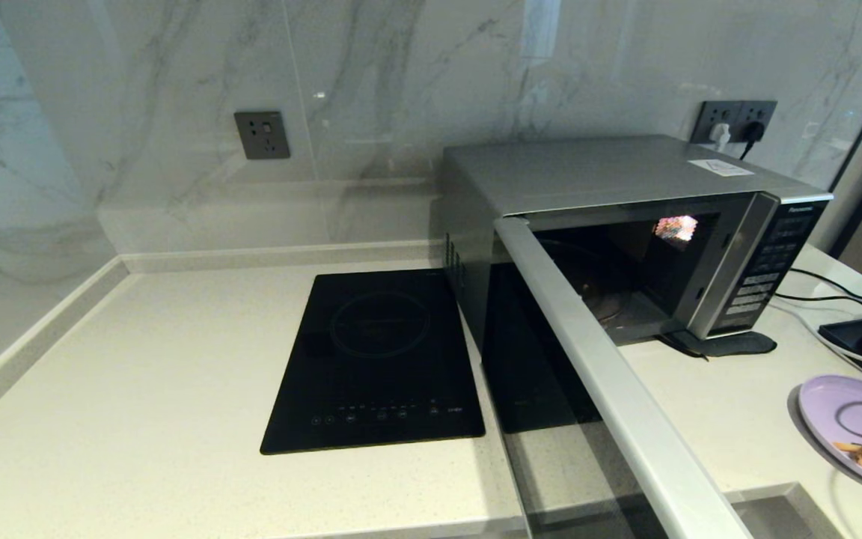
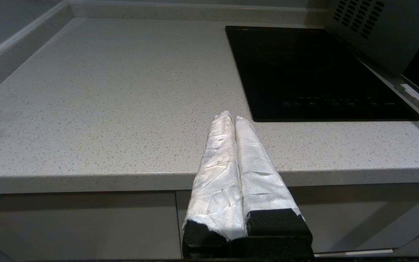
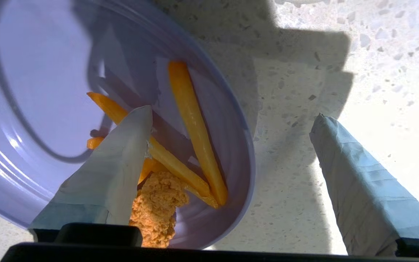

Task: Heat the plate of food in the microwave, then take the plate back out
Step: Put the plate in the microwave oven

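Plate of food (image 1: 842,419): round, shallow, lilac-purple, smooth and glossy, with a raised rim. It sits flat on the pale speckled stone countertop (image 1: 139,374) at the robot's far right, near the front edge, partly cut off in the head view. It lies well apart from the microwave (image 1: 610,224), in front of and to the right of its control panel.

Contents: 3 or more orange-yellow fry-like sticks (image 3: 195,127), straight and smooth, plus a crumbly tan breaded piece (image 3: 156,207). All food is bunched at the side of the plate nearest the robot; the rest of the dish is bare. In the right wrist view the sticks' long axes run roughly along the line of the gripper fingers.

Microwave: silver-grey metal box, white sticker (image 1: 720,167) on top, black button panel (image 1: 764,269) at its right. Door (image 1: 610,389) swung fully open on its left hinge, its long top edge pointing toward the robot. The cavity is dark; a small lit patch shows on its right inner side wall.

Right gripper (image 3: 231,142): jaws spread wide, holding nothing. 1 tape-wrapped finger is over the plate's food side, the other over bare counter, so the rim lies between them. Contact cannot be told.

Left gripper (image 2: 235,120): white-wrapped fingers pressed together, empty, parked off the counter's front edge, left of the flat black induction hob (image 1: 375,359).
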